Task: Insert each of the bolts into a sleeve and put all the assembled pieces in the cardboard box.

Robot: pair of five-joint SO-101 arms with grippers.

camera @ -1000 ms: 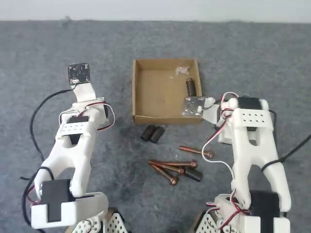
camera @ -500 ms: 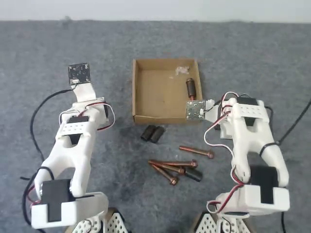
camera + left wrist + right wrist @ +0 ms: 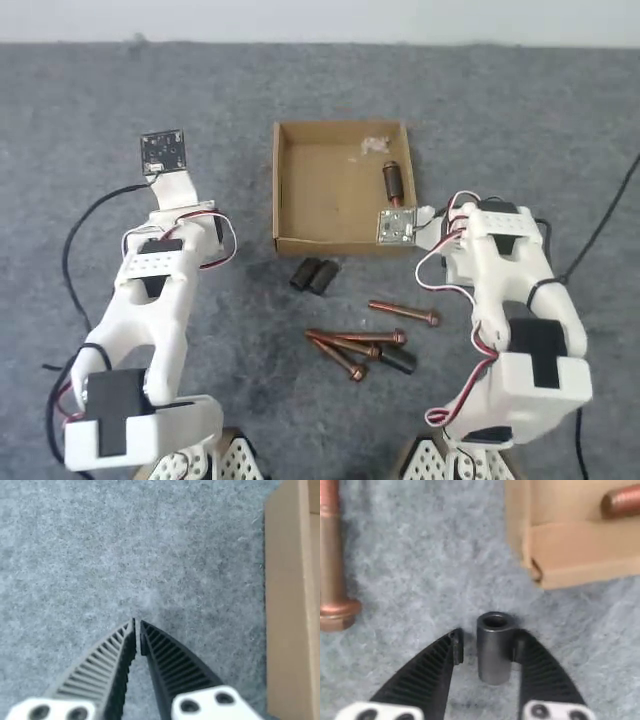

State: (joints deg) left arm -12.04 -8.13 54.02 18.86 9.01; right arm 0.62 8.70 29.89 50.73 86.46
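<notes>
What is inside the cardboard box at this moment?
Inside the cardboard box lies one bolt in a dark sleeve by its right wall, and a pale scrap. The right arm's wrist camera covers the near right corner.

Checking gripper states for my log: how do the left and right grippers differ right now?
The left gripper is shut and empty; the right gripper is open. The left points at bare carpet; the right straddles a dark sleeve. Both sit beside the cardboard box.
</notes>
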